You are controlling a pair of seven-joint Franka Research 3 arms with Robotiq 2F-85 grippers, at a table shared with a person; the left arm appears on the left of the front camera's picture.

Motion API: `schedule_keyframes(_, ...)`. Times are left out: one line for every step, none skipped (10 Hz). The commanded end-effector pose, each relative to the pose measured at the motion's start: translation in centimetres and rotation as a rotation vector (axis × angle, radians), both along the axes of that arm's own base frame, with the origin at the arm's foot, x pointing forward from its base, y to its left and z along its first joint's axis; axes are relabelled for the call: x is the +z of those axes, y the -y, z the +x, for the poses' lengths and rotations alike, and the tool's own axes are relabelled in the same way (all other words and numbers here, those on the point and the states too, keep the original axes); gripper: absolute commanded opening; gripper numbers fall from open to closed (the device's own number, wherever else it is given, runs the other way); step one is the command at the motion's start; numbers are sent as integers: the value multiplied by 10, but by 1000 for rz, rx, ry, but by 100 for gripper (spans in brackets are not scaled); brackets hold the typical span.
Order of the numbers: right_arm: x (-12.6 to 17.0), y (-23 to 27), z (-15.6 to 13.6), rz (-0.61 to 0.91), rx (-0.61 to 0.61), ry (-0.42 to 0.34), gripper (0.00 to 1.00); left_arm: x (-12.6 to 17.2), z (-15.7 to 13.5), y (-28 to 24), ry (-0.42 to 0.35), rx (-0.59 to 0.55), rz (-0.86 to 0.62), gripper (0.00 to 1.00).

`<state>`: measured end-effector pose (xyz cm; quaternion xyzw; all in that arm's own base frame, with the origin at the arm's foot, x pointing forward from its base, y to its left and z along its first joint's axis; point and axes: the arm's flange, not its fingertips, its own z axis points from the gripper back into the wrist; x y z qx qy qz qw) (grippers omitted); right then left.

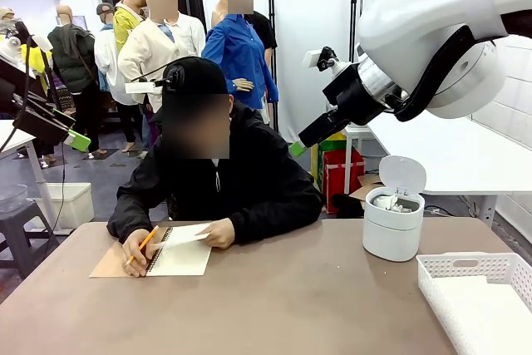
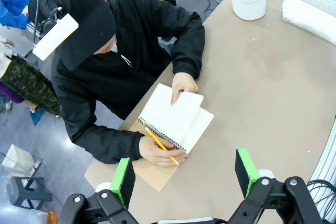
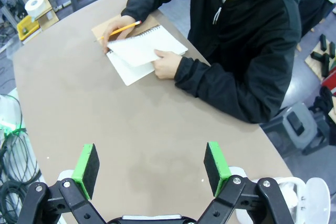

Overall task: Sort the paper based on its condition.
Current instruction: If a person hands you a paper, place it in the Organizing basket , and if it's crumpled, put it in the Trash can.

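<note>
The person at the far side writes with a pencil [image 1: 146,240] in a spiral notebook [image 1: 179,257], and their other hand lifts one smooth white page [image 1: 188,234]. The same notebook [image 2: 176,116] lies below my open left gripper [image 2: 185,178], which hovers high over the table with nothing between its pads. My right gripper [image 3: 151,169] is also open and empty, high above the table's bare middle, with the notebook [image 3: 142,51] far ahead of it. Its black body [image 1: 320,126] hangs at the upper right. Wrinkly white paper balls [image 1: 391,202] lie in the open bin.
A white lidded bin [image 1: 392,234], its lid up, stands at the right of the table. A white perforated basket [image 1: 470,268] sits at the near right corner, white inside. A brown cover [image 1: 112,263] lies under the notebook.
</note>
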<state>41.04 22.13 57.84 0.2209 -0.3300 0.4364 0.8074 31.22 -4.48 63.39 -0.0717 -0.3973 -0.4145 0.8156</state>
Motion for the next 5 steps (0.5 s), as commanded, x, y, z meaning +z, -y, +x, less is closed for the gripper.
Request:
schedule_keyframes(-1, 0, 0, 5, 1, -6, 100, 0, 0, 0, 2, 12, 1, 100)
schedule_keyframes(-1, 0, 0, 5, 1, -6, 100, 0, 0, 0, 2, 12, 1, 100)
schedule_keyframes(-1, 0, 0, 5, 1, -6, 100, 0, 0, 0, 2, 12, 1, 100)
schedule_keyframes(-1, 0, 0, 5, 1, -6, 100, 0, 0, 0, 2, 12, 1, 100)
schedule_keyframes(-1, 0, 0, 5, 1, -6, 100, 0, 0, 0, 2, 12, 1, 100)
